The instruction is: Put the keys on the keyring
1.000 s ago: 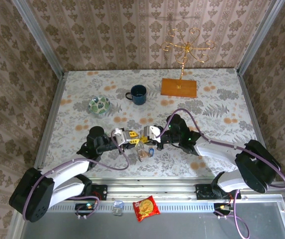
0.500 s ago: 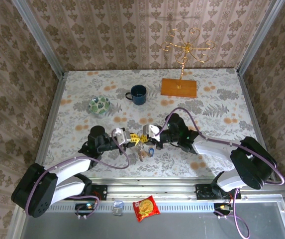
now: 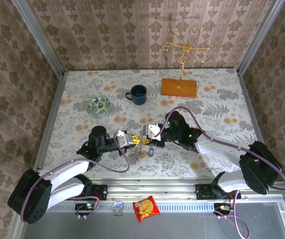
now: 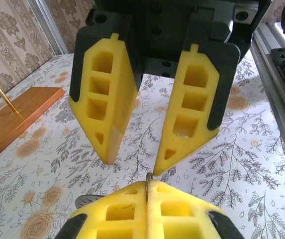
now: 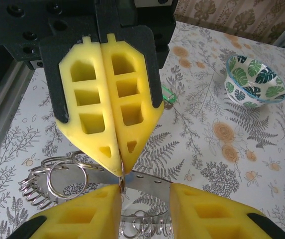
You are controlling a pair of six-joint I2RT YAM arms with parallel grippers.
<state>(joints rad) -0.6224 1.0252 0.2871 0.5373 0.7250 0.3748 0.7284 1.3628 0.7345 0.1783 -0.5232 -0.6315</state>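
— Left gripper (image 5: 121,168)?
— Pressed fully shut, pinching a thin wire loop of the large flat silver metal keyring (image 5: 149,184) with the coil-like edge (loop seen edge-on).
— Keyring's place?
— Well above the flowered tabletop (image 3: 217,107), beneath both sets of fingertips; lifted, hanging from the left gripper.
— Keys?
— Tiny blue-headed key (image 3: 151,151) on the tabletop, just right of the keyring.
— Right gripper (image 4: 136,162)?
— Roughly half apart, gripping nothing, facing the left gripper tip to tip.

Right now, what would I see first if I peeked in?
The left gripper and right gripper meet tip to tip at the table's near middle. The left pinches a thin metal ring; the right stands open. At the back rises a curly gold wire stand.
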